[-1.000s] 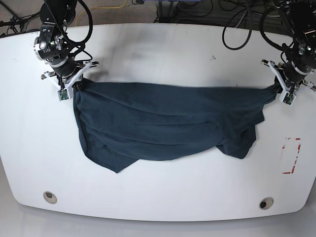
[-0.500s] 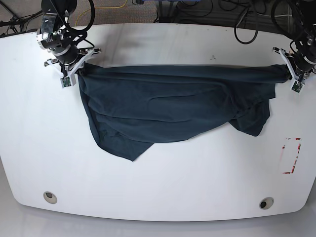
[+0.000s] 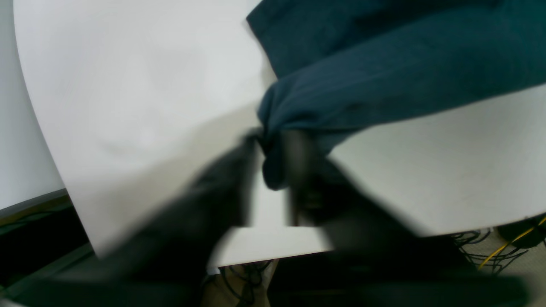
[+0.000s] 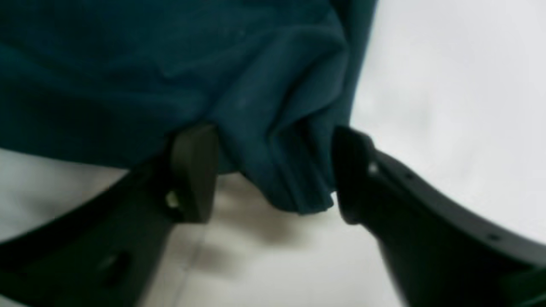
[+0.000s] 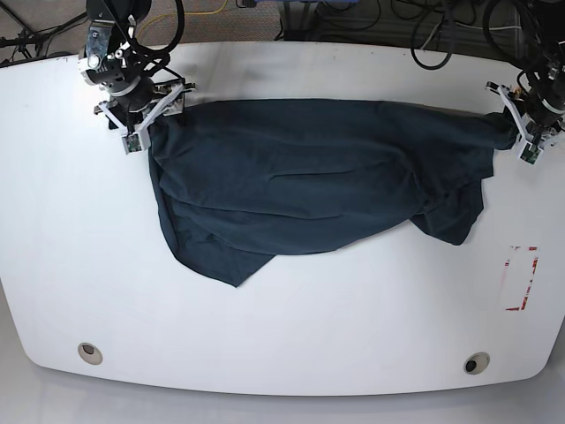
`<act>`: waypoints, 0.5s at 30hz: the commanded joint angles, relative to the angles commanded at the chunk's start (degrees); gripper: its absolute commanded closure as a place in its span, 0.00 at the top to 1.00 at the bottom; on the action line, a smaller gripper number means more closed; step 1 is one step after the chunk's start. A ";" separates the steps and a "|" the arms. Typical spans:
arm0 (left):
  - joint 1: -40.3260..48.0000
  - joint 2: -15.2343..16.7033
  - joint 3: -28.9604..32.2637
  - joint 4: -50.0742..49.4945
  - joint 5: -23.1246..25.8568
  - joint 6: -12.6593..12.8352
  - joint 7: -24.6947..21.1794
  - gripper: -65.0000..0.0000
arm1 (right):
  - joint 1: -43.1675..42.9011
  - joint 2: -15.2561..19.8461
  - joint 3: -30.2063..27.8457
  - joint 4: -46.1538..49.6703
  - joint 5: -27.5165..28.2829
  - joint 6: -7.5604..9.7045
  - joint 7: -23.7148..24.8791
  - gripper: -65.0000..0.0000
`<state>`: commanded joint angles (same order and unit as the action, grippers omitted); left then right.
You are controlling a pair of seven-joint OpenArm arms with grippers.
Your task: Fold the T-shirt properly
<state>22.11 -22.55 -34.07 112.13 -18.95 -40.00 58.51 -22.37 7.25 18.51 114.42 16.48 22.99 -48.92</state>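
Base camera's high above, looking straight down on the whole white table (image 5: 291, 336), my arms at the frame's top corners. My left wrist camera sits right behind my left gripper (image 3: 273, 162), very near, blurred, facing along the fingers across the tabletop to its edge. Right wrist camera hugs my right gripper (image 4: 273, 170) just as tight. All three views share the T-shirt (image 5: 309, 185), one gathered corner per wrist view.

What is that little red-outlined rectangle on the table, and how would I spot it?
Start from the big white table and the dark navy T-shirt stretched across it between the two grippers. Look past the shirt's lower corner on the picture's right: the red-outlined rectangle mark sits near that table edge, the only red thing there. What it is for is unclear.
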 joint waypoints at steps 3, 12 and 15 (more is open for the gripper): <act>0.00 0.00 0.00 -0.09 0.00 0.00 0.00 0.69 | 1.67 -0.35 -0.18 0.26 0.09 0.00 0.18 0.86; -0.26 0.00 0.26 0.09 -0.35 0.00 0.00 0.72 | 11.87 -1.23 -5.19 -3.08 -0.26 0.09 -0.09 0.87; -0.26 0.09 0.35 0.44 -0.35 0.00 0.00 0.72 | 16.62 -1.14 -8.88 -6.42 -0.35 0.00 -0.09 0.87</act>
<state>21.85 -22.46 -33.71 112.57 -19.30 -40.00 58.51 -5.76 6.11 9.63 108.00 16.13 22.99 -49.01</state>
